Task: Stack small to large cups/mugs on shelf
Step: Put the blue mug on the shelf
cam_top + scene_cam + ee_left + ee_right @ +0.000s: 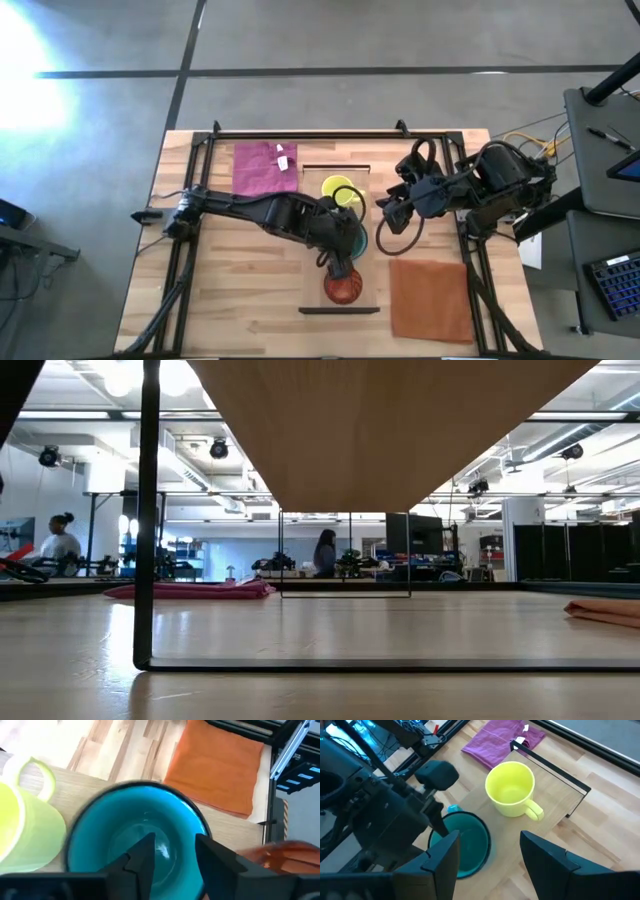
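Note:
The raised light-wood shelf (pixel 366 268) carries three cups in a row. The yellow handled mug (pixel 340 190) stands toward the far end, the teal mug (pixel 358 240) in the middle and the red-orange cup (pixel 345 288) toward the near end. My left gripper (pixel 175 845) reaches in from the table's left and is over the teal mug (pixel 135 820). It is open, with one finger inside the mug and one at its rim. My right gripper (pixel 388 213) is open and empty, above the table just right of the shelf. None of the cups shows in the low view. My left gripper slants down from the table's left. One finger (pixel 142 857) is inside the teal mug and the other finger (pixel 212 855) is over the rim on the side toward the red-orange cup (pixel 285 855). The mug stands upright on the shelf. Whether either finger touches the wall I cannot tell.
A magenta cloth (pixel 262 168) lies on the table left of the shelf's far end. An orange-red cloth (pixel 430 298) lies at the near right. The shelf stands on thin black legs (pixel 148 510). Black frame rails run along the table's edges. People show in the room behind.

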You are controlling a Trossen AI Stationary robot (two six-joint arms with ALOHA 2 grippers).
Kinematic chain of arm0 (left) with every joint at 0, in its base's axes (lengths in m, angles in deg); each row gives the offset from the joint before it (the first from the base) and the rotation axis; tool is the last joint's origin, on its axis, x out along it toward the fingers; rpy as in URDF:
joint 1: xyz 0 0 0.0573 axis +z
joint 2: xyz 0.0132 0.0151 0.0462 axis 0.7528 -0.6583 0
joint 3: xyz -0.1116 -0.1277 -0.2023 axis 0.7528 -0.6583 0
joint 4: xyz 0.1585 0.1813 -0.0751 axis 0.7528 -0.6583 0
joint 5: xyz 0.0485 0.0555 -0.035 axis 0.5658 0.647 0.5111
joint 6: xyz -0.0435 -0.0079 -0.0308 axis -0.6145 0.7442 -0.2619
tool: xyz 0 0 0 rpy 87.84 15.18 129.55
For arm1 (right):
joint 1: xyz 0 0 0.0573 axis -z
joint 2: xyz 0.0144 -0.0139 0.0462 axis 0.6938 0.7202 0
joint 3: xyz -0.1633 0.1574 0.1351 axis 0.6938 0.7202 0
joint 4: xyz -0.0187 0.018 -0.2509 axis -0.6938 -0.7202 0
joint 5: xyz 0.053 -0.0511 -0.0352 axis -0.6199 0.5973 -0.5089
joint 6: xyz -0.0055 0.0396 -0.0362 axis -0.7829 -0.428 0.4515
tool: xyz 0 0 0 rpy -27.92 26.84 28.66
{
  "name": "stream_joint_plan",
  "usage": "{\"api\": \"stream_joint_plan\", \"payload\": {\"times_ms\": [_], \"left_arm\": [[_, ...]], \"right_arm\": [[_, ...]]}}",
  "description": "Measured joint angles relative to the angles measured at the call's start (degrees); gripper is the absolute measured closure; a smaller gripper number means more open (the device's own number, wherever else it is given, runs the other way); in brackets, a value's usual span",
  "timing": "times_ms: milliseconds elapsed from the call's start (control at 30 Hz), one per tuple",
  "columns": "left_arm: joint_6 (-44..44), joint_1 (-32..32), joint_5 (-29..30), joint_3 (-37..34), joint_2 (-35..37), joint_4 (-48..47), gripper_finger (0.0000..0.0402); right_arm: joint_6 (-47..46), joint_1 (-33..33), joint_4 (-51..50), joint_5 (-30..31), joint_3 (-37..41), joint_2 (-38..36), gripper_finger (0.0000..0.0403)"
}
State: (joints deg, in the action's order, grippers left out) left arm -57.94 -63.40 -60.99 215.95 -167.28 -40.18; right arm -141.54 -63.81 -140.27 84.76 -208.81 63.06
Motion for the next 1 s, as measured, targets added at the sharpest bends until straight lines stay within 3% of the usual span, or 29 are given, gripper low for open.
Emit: {"api": "stream_joint_plan", "payload": {"times_ms": [333,500,700,833,1000], "left_arm": [[0.0,0.0,1.7,0.1,3.2,-0.5,0.0251],[-0.1,0.0,5.1,-0.1,5.2,-8.7,0.0251],[-1.7,-0.9,11.9,-2.7,5.8,-19.4,0.0251],[-2.9,-1.2,12.2,-8.0,7.1,-19.3,0.0251],[-3.1,-1.4,12.2,-18.9,12.3,-14.4,0.0251]], "right_arm": [[-1.1,-1.9,0.0,0.2,0.0,0.0,0.0204],[-5.5,-5.1,0.1,-2.7,3.0,-0.1,0.0204],[-13.6,-8.8,0.0,-5.1,12.4,-0.2,0.021],[-18.0,-9.7,0.0,-6.6,18.2,-0.6,0.0239],[-21.9,-10.9,2.0,-7.4,22.7,-1.2,0.0312]]}}
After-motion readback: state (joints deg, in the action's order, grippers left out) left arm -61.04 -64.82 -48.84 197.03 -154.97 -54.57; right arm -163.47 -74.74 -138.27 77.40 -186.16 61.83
